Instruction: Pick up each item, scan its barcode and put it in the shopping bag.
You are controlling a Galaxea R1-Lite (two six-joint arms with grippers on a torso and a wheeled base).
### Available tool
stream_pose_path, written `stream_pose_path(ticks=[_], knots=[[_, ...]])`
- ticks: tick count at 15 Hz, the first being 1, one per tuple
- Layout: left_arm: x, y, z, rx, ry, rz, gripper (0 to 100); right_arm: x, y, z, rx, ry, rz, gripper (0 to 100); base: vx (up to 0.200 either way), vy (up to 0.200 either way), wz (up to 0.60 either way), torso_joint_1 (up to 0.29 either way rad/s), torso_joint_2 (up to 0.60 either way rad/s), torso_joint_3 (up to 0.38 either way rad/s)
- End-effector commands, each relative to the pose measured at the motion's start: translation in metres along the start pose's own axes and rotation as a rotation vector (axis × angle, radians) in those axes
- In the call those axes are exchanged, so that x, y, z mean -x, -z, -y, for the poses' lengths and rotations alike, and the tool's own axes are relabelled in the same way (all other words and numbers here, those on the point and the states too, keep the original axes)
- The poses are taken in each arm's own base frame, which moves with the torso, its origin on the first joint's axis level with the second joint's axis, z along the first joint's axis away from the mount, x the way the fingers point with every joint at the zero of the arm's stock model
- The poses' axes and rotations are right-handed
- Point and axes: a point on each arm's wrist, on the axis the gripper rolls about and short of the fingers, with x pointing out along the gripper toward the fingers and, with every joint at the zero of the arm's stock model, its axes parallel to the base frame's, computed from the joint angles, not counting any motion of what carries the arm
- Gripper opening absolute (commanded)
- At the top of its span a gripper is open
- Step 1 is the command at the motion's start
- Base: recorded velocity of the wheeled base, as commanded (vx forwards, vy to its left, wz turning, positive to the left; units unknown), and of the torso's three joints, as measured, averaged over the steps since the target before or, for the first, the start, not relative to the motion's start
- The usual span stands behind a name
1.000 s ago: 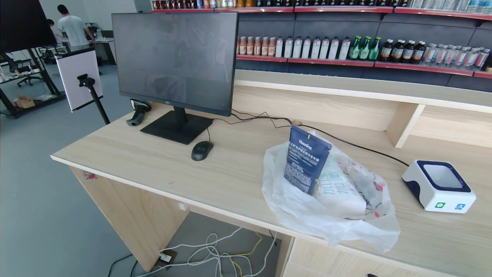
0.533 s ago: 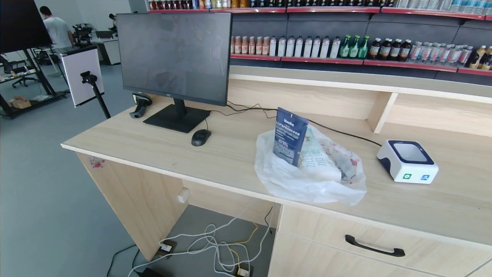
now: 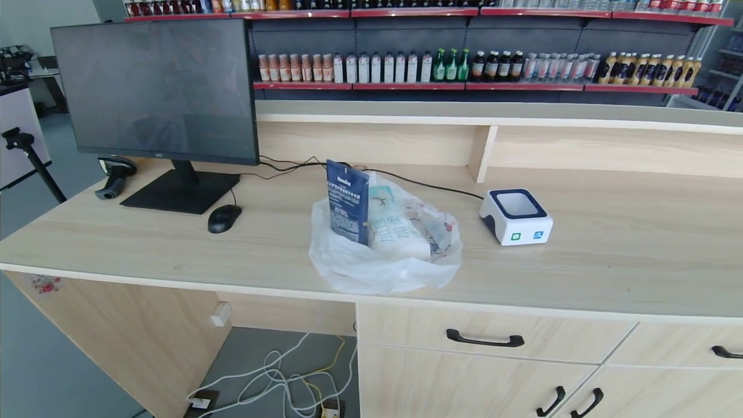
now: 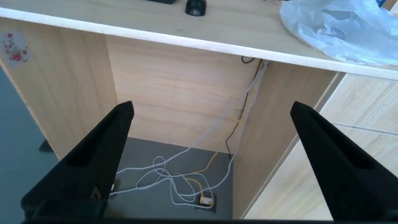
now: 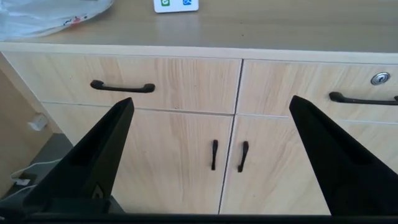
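Observation:
A translucent white shopping bag [image 3: 383, 264] lies open on the wooden counter [image 3: 609, 255]. Inside it a dark blue pouch [image 3: 347, 200] stands upright beside a pale packet [image 3: 397, 232] with green print. The white barcode scanner [image 3: 515, 216] with a dark-rimmed window sits just right of the bag. My left gripper [image 4: 211, 158] is open, held low in front of the counter's leg space, with the bag's edge [image 4: 339, 31] above it. My right gripper [image 5: 208, 158] is open too, facing the drawer fronts, with the scanner's base [image 5: 176, 5] at the counter's edge above it.
A monitor [image 3: 154, 93], a mouse [image 3: 224, 218] and a handheld scanner [image 3: 115, 174] stand on the counter's left. A raised back ledge [image 3: 499, 113] runs behind. Drawers with black handles [image 3: 484, 338] sit under the counter; loose cables [image 3: 278, 377] lie on the floor.
The whole head view has swung right and pulled back from the counter, so the camera has moved. Bag, pouch and scanner keep their places on the counter.

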Motion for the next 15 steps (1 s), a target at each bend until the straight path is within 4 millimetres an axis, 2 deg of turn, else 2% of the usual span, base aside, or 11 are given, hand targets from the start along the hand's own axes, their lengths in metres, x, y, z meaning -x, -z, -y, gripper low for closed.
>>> stream_pose_path(ticks=[1,14,15], knots=[[0.0000,-0.0002,0.0000,-0.001,-0.001,0.002,100,0.0000,0.0000,-0.0001,0.000,0.001,0.000,100,0.000,-0.200,0.00,0.007,0.00,0.007],[0.0000,-0.0002,0.0000,0.000,-0.001,0.002,100,0.0000,0.0000,0.0000,0.000,-0.001,0.000,100,0.000,-0.200,0.00,0.001,0.00,0.002],[0.0000,-0.0002,0.0000,0.000,-0.002,0.002,100,0.0000,0.0000,0.0000,-0.003,-0.001,0.000,100,0.000,-0.200,-0.60,0.007,0.00,0.007]])
